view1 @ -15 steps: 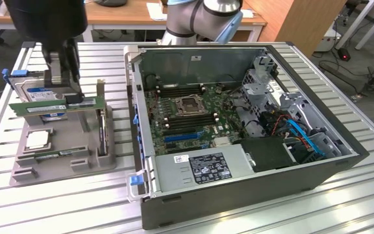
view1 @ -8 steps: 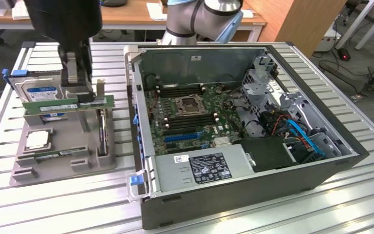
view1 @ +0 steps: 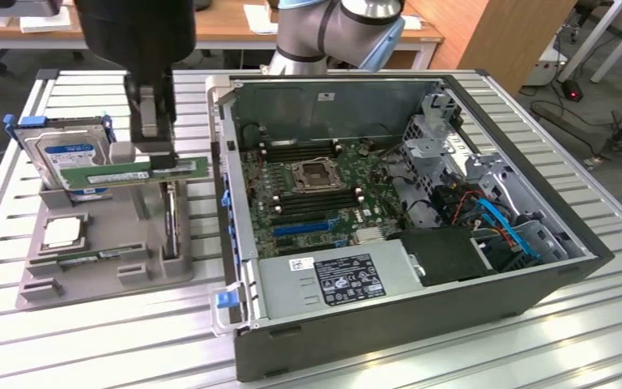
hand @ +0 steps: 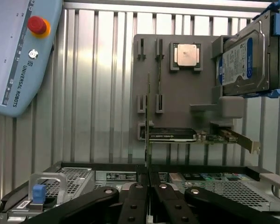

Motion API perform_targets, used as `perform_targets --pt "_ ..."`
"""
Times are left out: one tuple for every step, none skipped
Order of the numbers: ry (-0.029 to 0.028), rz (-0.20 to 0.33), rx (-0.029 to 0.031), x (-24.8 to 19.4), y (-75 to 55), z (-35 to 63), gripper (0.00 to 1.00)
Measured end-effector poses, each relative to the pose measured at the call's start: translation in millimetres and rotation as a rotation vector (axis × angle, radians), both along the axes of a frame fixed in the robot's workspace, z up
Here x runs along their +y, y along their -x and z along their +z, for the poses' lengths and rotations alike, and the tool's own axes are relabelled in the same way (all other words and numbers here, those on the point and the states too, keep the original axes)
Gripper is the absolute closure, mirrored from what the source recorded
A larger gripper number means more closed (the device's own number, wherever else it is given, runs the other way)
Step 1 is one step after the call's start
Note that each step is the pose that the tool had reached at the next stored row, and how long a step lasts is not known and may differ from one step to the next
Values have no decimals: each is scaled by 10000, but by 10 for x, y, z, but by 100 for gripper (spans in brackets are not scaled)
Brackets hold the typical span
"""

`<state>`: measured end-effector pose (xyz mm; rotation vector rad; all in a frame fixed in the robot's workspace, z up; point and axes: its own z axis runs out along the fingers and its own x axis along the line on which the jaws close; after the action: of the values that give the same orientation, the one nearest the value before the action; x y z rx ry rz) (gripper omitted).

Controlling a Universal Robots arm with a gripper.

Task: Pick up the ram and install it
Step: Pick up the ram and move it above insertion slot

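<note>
The open computer case (view1: 398, 243) fills the near side on the exterior view's right. On the exterior view's left, a grey holder tray (view1: 106, 267) carries a processor chip (view1: 62, 233). Above it the gripper (view1: 151, 158) clamps the ram (view1: 127, 175), held level. A hard drive (view1: 62, 146) stands just beyond.

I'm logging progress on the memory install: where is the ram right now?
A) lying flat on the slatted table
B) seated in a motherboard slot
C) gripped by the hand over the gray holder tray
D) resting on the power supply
C: the hand is closed on the ram, holding it level over the gray holder tray, outside the open computer case.
</note>
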<state>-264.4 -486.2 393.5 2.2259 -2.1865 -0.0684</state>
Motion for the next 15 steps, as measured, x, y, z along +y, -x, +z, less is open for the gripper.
perform_targets --pt "0 -1 0 0 -24 0 89" --pt "0 -1 0 0 -50 0 89" --pt "0 -1 0 0 -78 0 89" --pt "0 -1 1 0 -104 0 89" --pt "0 -1 1 0 -129 0 89" --pt "0 0 1 0 -154 0 89" --pt "1 0 1 0 -178 0 89" --pt "0 1 1 0 -201 0 89" --pt "1 -1 2 0 -225 0 89" --pt "1 -1 1 0 -247 1 89" --pt "0 -2 1 0 -269 0 89" --pt "0 -1 1 0 -291 0 89" --pt "0 -1 1 0 -312 0 89" --pt "1 0 1 0 -334 0 89" --pt "0 0 1 0 -357 0 89"
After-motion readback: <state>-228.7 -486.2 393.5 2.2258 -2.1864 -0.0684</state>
